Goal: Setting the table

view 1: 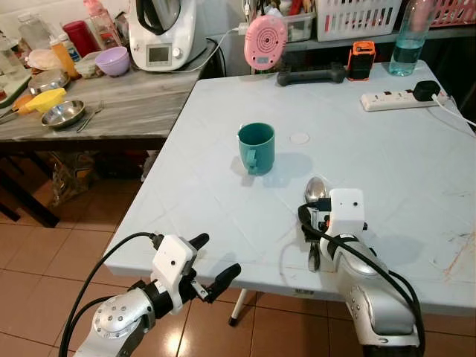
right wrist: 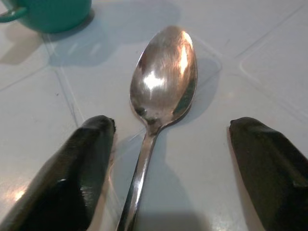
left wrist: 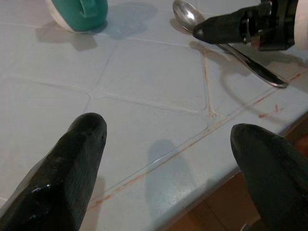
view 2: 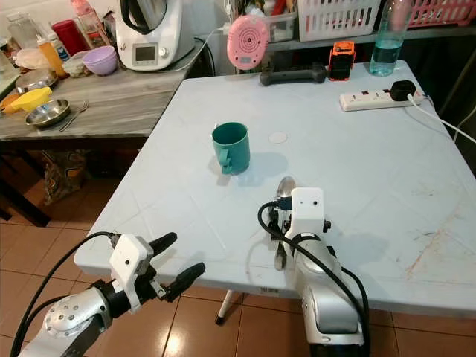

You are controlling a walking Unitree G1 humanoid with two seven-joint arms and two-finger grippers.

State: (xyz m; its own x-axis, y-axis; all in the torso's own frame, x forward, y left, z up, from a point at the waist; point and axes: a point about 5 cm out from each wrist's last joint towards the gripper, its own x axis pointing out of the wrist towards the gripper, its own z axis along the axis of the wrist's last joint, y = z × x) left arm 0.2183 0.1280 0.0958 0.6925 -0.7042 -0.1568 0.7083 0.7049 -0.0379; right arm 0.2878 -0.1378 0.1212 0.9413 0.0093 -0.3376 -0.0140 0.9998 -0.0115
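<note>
A teal mug [view 1: 256, 147] stands upright near the middle of the white table [view 1: 416, 171], handle toward me. A metal spoon [right wrist: 163, 72] lies on the table just right of the mug, bowl pointing away from me. My right gripper [right wrist: 171, 130] hovers low over the spoon's handle, open, one black finger [right wrist: 82, 163] on each side of it and not touching. My left gripper [view 1: 217, 256] is open and empty at the table's front left corner, just off the edge. From the left wrist I see the mug [left wrist: 79, 12] and the spoon [left wrist: 185, 12] beyond my fingers.
A power strip [view 1: 394, 99], water bottle [view 1: 407, 44], orange-black device [view 1: 361, 59], black bar [view 1: 311, 74] and pink round gadget [view 1: 265, 41] line the table's far edge. A wooden side table [view 1: 126, 111] on the left carries bowls and a kitchen machine [view 1: 162, 33]. A small white disc [view 1: 300, 137] lies by the mug.
</note>
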